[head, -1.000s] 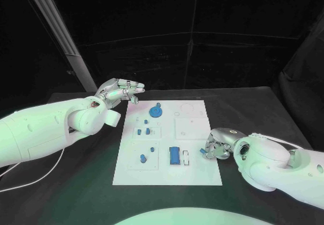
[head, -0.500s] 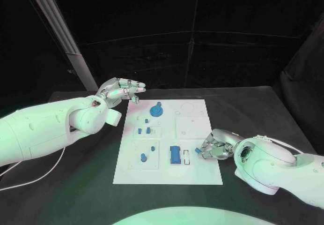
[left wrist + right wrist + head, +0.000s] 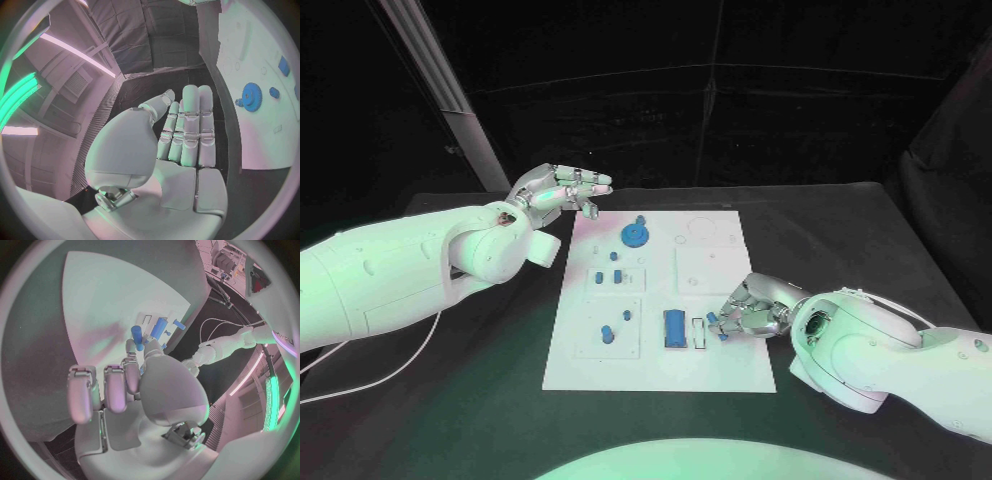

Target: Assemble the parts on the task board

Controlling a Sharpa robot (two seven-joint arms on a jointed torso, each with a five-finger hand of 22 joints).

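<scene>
Left hand: we see our left hand (image 3: 560,190) hanging beyond the far left corner of the board (image 3: 733,372), fingers together and nearly straight, gripping nothing; in the left wrist view (image 3: 181,145) the fingers lie side by side with nothing between them.
Gear: the blue gear (image 3: 633,237) sits on the board just beside that hand, apart from it.
Long bar: a blue bar (image 3: 674,329) lies on the board's near half, with an empty slot (image 3: 700,335) at its right side.
Right hand: our right hand (image 3: 750,315) pinches a small blue peg (image 3: 720,326) at its fingertips, just right of the slot; the right wrist view shows the peg (image 3: 137,337) sticking out past the fingers.
Risk: we judge the peg could tilt in so light a pinch and jam or slip at its hole, or the fingers could nudge the bar.
</scene>
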